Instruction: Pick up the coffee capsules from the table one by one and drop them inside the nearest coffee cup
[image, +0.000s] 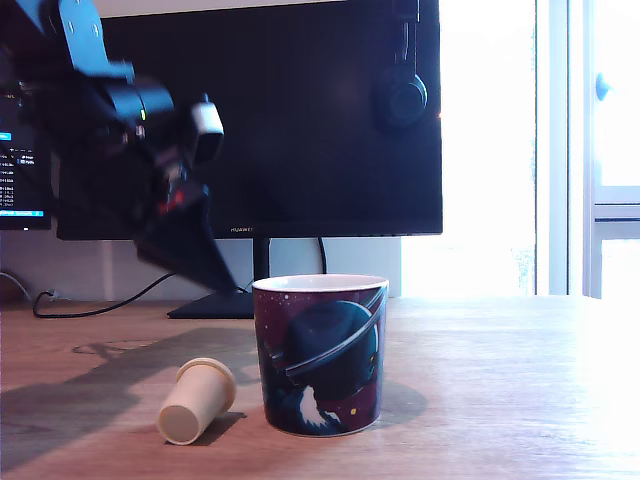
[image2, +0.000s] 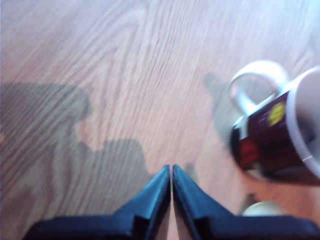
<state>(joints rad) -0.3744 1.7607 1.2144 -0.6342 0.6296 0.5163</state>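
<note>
A cream-beige coffee capsule (image: 197, 400) lies on its side on the wooden table (image: 480, 380), just to the exterior view's left of the coffee cup (image: 320, 355). The cup stands upright, dark with a ringed-planet print and a white inside. In the wrist view the cup (image2: 272, 135) shows a white handle, and a sliver of the capsule (image2: 262, 209) shows beside it. My gripper (image: 222, 278) hangs above the table behind and to the exterior view's left of the cup. In the wrist view the gripper (image2: 171, 169) is shut, its blue fingers pressed together with nothing between them.
A large dark monitor (image: 300, 120) on a stand fills the back, with headphones (image: 402, 95) hung on its top edge. A second screen (image: 20, 170) and a cable (image: 90, 305) are at the back left. A bright window (image: 530, 150) is at the right.
</note>
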